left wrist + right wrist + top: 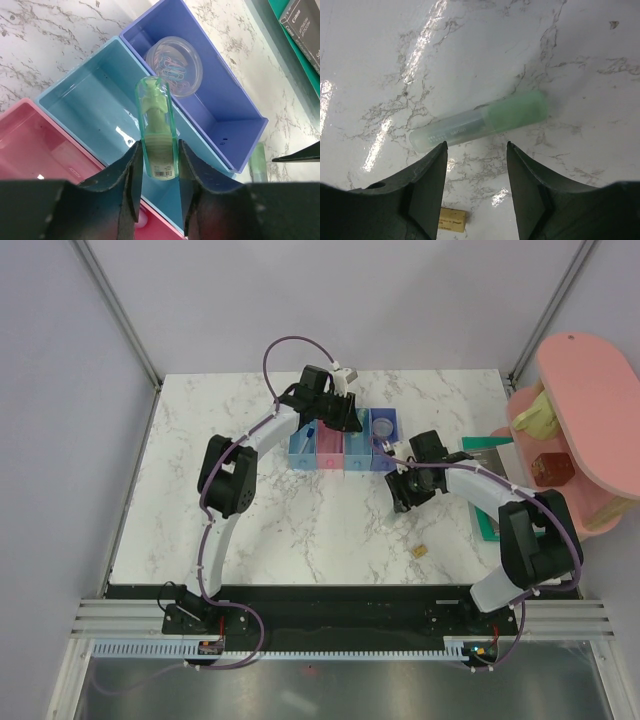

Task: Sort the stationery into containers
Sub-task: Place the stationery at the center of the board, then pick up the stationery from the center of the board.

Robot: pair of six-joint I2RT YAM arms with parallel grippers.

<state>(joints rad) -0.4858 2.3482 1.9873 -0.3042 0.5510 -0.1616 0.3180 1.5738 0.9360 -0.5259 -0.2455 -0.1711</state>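
Note:
My left gripper [157, 150] is opening around a pale green bar [157, 132], upright over the light blue bin [80, 100] that sits between the pink bin [30, 145] and the dark blue bin [235, 115]. A small clear round piece [175, 65] holding paper clips lies in the dark blue bin. In the top view the left gripper [345, 418] hangs over the row of bins [303, 452]. My right gripper [476, 145] is open just above the table, empty. A second pale green bar [480, 122] lies flat just beyond its fingertips. A tan nub [452, 220] rests nearer.
A big pink round-topped shelf [585, 430] stands at the right edge. Beside it lies a flat dark green book [488, 525] with a grey box [490, 455] on it. The tan nub [420, 552] lies on the marble near the right arm.

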